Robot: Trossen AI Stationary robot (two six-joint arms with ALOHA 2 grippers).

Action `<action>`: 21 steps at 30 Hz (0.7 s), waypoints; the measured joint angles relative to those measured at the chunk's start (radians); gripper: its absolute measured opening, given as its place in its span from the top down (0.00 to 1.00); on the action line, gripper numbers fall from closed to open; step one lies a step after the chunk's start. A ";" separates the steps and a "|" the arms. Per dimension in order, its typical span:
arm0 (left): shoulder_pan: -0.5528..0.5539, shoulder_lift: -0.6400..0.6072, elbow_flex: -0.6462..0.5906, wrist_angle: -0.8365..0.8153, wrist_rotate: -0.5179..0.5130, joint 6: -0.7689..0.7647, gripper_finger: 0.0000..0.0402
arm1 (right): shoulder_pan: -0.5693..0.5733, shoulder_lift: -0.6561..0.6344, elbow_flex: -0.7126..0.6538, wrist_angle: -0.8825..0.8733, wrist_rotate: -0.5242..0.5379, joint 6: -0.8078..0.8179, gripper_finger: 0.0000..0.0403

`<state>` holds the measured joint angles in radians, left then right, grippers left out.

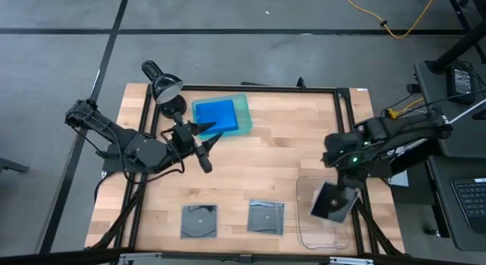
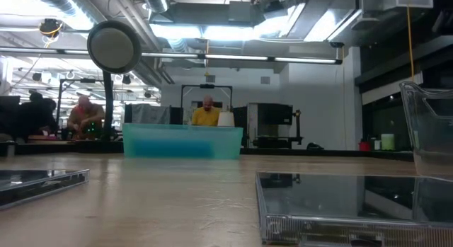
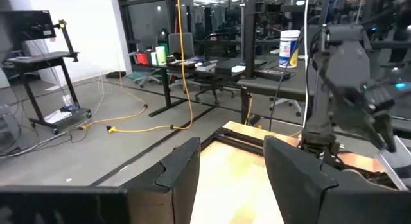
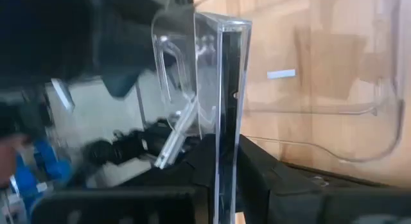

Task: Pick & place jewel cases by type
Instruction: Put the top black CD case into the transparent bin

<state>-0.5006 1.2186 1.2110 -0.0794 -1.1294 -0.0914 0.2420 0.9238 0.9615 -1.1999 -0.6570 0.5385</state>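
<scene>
We judge step = placing: right end effector (image 1: 334,201) grips 1 square jewel case (image 1: 329,202) over clear tray (image 1: 305,190); next lower, release. Left end effector (image 1: 203,136) open, empty.

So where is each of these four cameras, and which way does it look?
High: overhead, straight down; both arms, table.
Low: table height, level into the room; no arm shows.
Left wrist: looks past the open left gripper at the right arm.
Right wrist: right gripper holding a grey-clear jewel case by the clear tray.
High and right wrist share that case.
</scene>
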 joint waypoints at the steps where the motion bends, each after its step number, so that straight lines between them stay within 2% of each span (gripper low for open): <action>1: 0.002 0.000 0.000 0.000 0.000 0.000 0.59 | 0.004 0.028 0.000 -0.001 -0.007 -0.030 0.89; 9: 0.006 0.000 0.000 0.000 0.002 -0.009 0.60 | 0.008 0.215 -0.002 0.025 -0.019 -0.258 0.89; 21: 0.005 0.000 0.000 -0.001 0.002 -0.030 0.60 | 0.012 0.366 -0.002 0.120 -0.081 -0.403 0.89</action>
<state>-0.4953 1.2186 1.2110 -0.0799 -1.1275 -0.1209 0.2543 1.2894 0.9596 -1.0797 -0.7375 0.1350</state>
